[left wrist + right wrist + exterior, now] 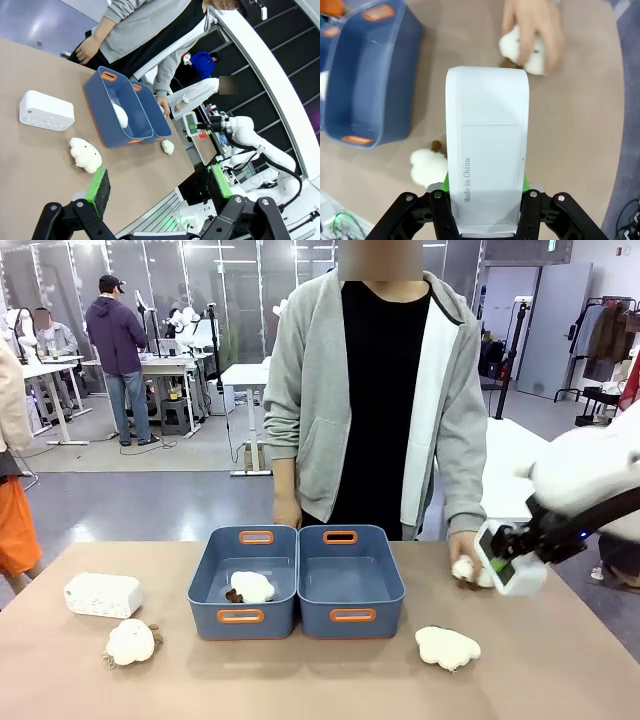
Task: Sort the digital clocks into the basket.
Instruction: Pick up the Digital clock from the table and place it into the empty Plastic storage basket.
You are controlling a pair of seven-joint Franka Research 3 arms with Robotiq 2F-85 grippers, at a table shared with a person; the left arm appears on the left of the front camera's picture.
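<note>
The right gripper (505,568) is clamped on a white clock (518,575), out to the right of the two blue baskets and just beside the person's hand (463,545). Its arm runs off the picture's right edge. In the right wrist view the clock covers most of the fingers, so only slivers of the green pads (446,182) show at either side. The clock turns a plain face printed "Made in China" to the camera, and its screen cannot be seen. It hangs clear of the table (300,685). The hand rests on a fluffy toy (470,572), half covered by the fingers and blurred in the wrist view. The second clock (102,595) lies on the table well to the left of the baskets, and its screen cannot be made out. The left basket (205,575) and the right basket (393,575) stand touching side by side. A cream toy (252,586) lies in the left one, its lower edge hidden behind the near wall. Two more toys lie on the table nearer the robot, one at the left (130,642) and one at the right (447,647). The left gripper (159,184) hangs with its jaws spread wide and nothing between them, its base cut off by the bottom edge.
</note>
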